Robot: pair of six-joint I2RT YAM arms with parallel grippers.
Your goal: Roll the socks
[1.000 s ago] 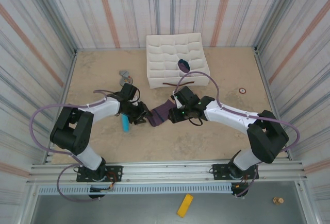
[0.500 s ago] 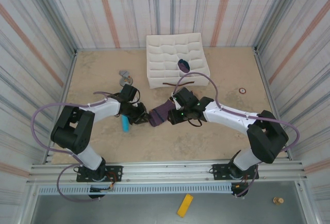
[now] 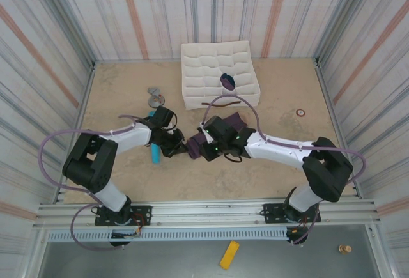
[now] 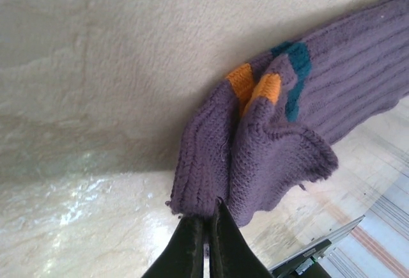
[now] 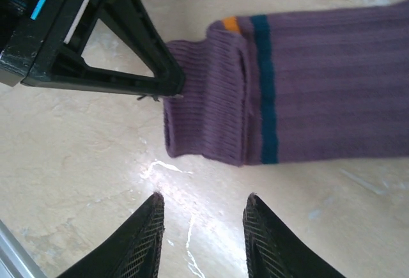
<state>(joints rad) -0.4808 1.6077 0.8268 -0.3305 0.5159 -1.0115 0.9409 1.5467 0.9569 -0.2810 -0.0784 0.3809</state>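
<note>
My left tool (image 4: pixel 206 219) is shut tight, pinching the edge of the socks (image 4: pixel 275 144) at their left end. My right tool (image 5: pixel 203 204) hangs w/ fingers apart just above the bench (image 5: pixel 77 163), close to that same end, not touching it. Socks: purple ribbed knit, orange patches, teal stripe, end folded over. They lie mid-bench btwn both tools. Farther back sits a white quilted tray (image 3: pixel 204 67).

Left hand (image 4: pixel 206 217) pinched the socks (image 4: pixel 281 124); right hand (image 5: pixel 203 198) shifted left, perhaps narrowing.
</note>
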